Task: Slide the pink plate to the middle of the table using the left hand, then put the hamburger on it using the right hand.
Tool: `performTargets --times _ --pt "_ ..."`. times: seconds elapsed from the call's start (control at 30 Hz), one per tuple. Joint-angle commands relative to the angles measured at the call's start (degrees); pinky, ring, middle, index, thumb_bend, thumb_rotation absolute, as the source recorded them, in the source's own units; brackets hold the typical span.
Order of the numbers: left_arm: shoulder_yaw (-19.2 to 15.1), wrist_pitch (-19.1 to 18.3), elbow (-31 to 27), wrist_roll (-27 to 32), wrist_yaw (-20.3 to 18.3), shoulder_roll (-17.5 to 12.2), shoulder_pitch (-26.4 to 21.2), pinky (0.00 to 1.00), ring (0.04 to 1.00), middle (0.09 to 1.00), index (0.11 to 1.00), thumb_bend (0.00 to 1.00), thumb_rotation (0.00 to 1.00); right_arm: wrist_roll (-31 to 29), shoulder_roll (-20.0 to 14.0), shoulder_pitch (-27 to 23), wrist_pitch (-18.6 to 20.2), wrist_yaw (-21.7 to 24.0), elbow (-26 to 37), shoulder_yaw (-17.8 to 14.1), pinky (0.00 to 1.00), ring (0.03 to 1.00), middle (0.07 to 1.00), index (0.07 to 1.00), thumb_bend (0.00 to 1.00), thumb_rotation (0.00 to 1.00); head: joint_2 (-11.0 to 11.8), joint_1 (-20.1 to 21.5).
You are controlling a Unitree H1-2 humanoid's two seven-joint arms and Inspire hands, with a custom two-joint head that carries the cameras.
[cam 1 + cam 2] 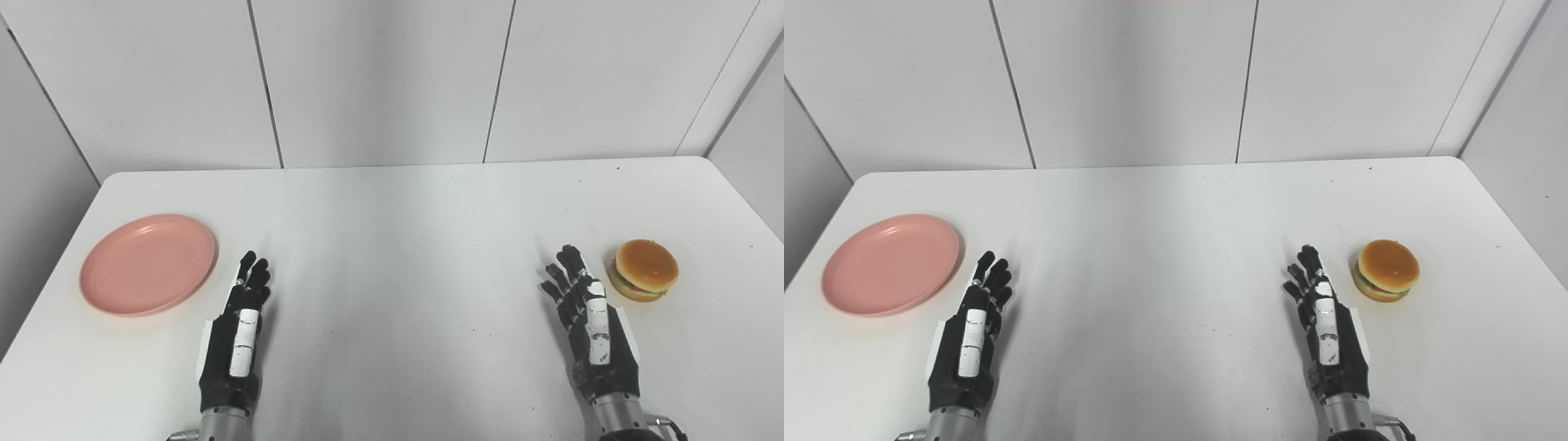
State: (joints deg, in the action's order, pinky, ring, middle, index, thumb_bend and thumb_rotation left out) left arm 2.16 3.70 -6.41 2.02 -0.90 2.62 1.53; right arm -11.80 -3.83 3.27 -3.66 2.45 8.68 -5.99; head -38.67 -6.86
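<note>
A round pink plate (148,263) lies flat and bare on the left part of the white table (392,245). My left hand (239,331) rests just right of the plate, fingers stretched forward and apart, holding nothing and not touching the rim. On the right side sits a hamburger (645,269) with a brown bun, lettuce and tomato showing. My right hand (588,318) is a little left of the hamburger, open with fingers extended, a small gap between them.
White wall panels (380,79) stand close behind the table's far edge. The table's left edge runs just past the plate, and its right edge lies beyond the hamburger.
</note>
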Motion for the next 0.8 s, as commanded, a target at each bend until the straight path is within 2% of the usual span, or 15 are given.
performTargets --times 0.0,0.33,0.5,0.77 --pt "0.2 2.2 -1.4 -0.5 -0.1 0.0 -1.0 0.99 0.967 0.956 0.930 0.81 0.88 0.5 0.0 0.0 -4.3 0.5 -0.7 -0.3 0.91 0.930 0.950 0.927 0.80 1.00 -0.2 0.0" --pt "0.2 1.5 -1.9 -0.2 -0.2 -0.1 -0.7 0.97 0.965 0.954 0.929 0.82 0.87 2.3 0.9 -0.2 -12.0 -0.8 -4.0 -1.3 0.92 0.910 0.931 0.919 0.84 1.00 -0.2 0.4" --pt "0.0 1.9 -1.0 0.1 -0.2 0.0 -1.3 0.96 0.961 0.954 0.931 0.81 0.87 3.0 0.6 -0.6 -13.5 -1.0 -5.7 -1.5 0.95 0.926 0.948 0.945 0.84 1.00 0.1 0.2" --pt "0.1 1.5 -1.3 -0.1 -0.2 0.0 -1.1 0.97 0.959 0.956 0.938 0.81 0.87 3.3 0.1 -0.3 -13.5 -0.5 -5.7 -1.1 0.96 0.935 0.951 0.943 0.82 1.00 -0.2 -0.2"
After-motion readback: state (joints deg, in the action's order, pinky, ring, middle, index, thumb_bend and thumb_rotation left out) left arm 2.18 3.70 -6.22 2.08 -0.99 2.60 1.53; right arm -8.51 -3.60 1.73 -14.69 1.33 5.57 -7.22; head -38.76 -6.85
